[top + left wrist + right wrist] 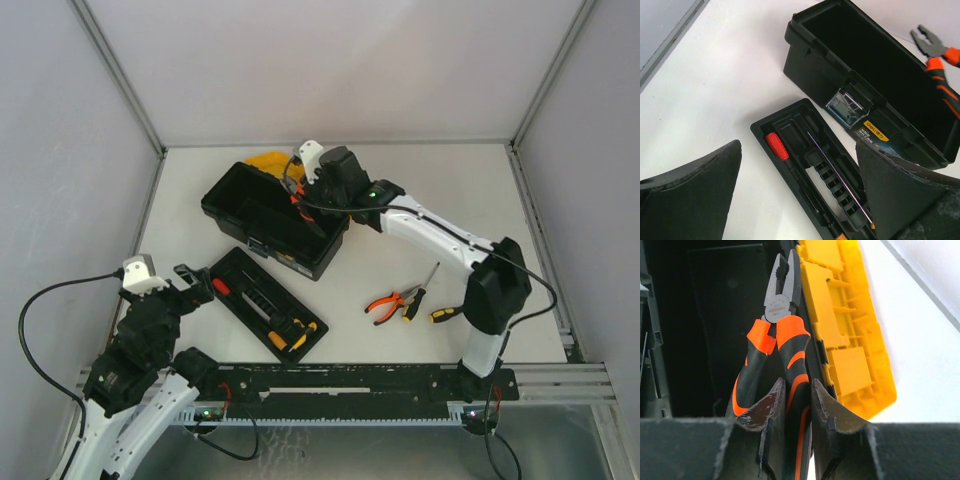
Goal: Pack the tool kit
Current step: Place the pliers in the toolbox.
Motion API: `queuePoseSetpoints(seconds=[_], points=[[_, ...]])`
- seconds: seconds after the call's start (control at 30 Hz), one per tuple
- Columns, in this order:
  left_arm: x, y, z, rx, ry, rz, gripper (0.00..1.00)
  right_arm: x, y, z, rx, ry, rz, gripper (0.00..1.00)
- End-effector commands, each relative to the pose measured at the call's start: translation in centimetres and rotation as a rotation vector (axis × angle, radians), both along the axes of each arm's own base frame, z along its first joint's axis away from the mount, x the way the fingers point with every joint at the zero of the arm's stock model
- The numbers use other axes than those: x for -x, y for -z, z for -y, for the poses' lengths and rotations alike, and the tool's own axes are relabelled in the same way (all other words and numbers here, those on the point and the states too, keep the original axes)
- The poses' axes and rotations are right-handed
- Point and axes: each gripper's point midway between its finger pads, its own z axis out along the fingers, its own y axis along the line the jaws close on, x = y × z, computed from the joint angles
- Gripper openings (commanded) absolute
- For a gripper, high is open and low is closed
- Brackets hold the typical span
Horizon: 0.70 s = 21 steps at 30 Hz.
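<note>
Jaws: right gripper [797, 390] pinches pliers [782, 330] by one handle, left gripper [799, 162] gapes; pliers could swivel against toolbox [290, 255] rim.

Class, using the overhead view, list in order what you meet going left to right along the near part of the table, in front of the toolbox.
left pincer → black inner tray → loose orange pliers → yellow-handled screwdriver. The thin screwdriver spans the last two, so it is left out.

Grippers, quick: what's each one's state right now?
Left gripper: open, holding nothing.
Right gripper: closed on the orange-handled pliers, over the open toolbox.
</note>
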Motion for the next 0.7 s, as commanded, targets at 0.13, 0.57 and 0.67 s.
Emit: queuePoseSetpoints(seconds=[0.13, 0.57, 0.67], points=[[-0.5, 0.0, 0.2, -0.011, 0.002, 0.006, 1.0, -1.8, -2.3, -6.8, -0.062, -0.221, 0.124, 0.0], [-0.6, 0.1, 0.3, -0.019, 0.005, -0.004, 1.0, -3.3, 8.1, -11.5, 0.035, -0.279, -0.051, 0.0], [-0.6, 0.1, 0.2, -0.018, 0.0, -0.002, 1.0, -3.2, 9.7, -11.6, 0.049, -0.278, -0.092, 0.0]])
